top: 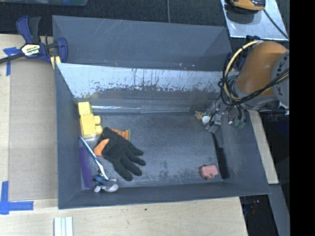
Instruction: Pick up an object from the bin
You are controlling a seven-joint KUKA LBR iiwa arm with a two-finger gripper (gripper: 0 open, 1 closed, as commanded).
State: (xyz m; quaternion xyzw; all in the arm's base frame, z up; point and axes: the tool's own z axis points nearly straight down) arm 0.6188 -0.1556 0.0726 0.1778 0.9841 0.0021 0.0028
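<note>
**Gripper at the bin's right side, nothing picked yet**

The gripper hangs by the right wall of the bin, with nothing visibly in its hold; whether it is open or closed cannot be told. Nearby is a small pink piece by the front right corner, beside a dark slim bar. A black glove and yellow block lie close together, at the left. The approach seems underway; next it likely needs centring over one thing and lowering

A dark surface, perhaps carpeted floor, spans the top; a white sheet lies at upper right.
</note>
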